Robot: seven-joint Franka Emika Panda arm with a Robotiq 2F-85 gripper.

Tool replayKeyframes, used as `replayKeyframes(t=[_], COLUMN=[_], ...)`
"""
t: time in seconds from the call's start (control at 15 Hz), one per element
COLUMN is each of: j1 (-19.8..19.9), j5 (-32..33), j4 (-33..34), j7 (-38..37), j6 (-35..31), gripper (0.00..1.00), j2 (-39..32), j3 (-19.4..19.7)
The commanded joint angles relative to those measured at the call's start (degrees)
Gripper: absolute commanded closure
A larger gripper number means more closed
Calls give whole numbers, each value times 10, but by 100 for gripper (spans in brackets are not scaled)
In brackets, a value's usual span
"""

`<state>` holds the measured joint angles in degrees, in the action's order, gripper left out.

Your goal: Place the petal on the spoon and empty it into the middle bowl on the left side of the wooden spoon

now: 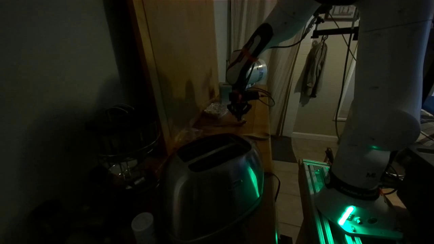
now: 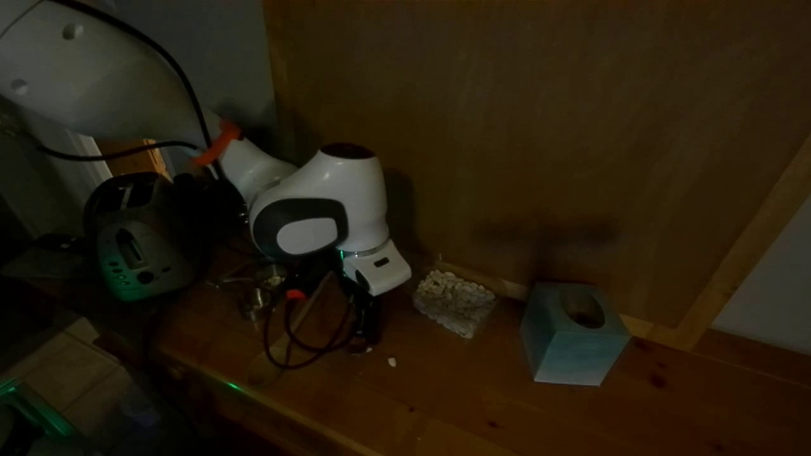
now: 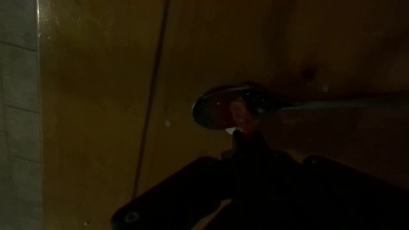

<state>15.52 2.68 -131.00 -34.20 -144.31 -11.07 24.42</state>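
In the wrist view, a dark metal spoon (image 3: 207, 110) lies on the wooden counter, its handle running right. A red, shiny piece that looks like the petal (image 3: 242, 115) sits between my fingertips (image 3: 247, 135) and reaches over the spoon's bowl. My gripper is nearly closed, with the red piece in the narrow gap; whether it touches the spoon is unclear. The gripper shows dark in both exterior views (image 1: 239, 113) (image 2: 365, 332). The wooden spoon (image 2: 310, 307) lies partly behind cables. Small metal bowls (image 2: 255, 310) stand left of it; which one is the middle is unclear.
A toaster (image 1: 217, 193) stands on the counter. A clear container of white pebbles (image 2: 456, 304) and a tissue box (image 2: 570, 345) stand near the wooden board (image 2: 538, 158). A loose white piece (image 3: 230, 130) touches the spoon's edge. The counter edge (image 3: 40, 111) shows left in the wrist view.
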Motion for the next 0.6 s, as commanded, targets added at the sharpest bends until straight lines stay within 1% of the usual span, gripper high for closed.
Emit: replayKeyframes(t=[0.0, 0.13, 0.2, 0.27, 0.33, 0.53], j1=[-6, -5, -5, -4, -4, -4], j5=[21, 26, 29, 31, 34, 39], j4=[-21, -24, -26, -25, -25, -24], j7=[-17, -19, -21, -22, -24, -26], j6=[3, 1, 0, 0, -1, -1], gripper=[93, 93, 91, 84, 82, 67], j2=[28, 31, 32, 33, 33, 33], j3=[2, 1, 1, 1, 1, 1])
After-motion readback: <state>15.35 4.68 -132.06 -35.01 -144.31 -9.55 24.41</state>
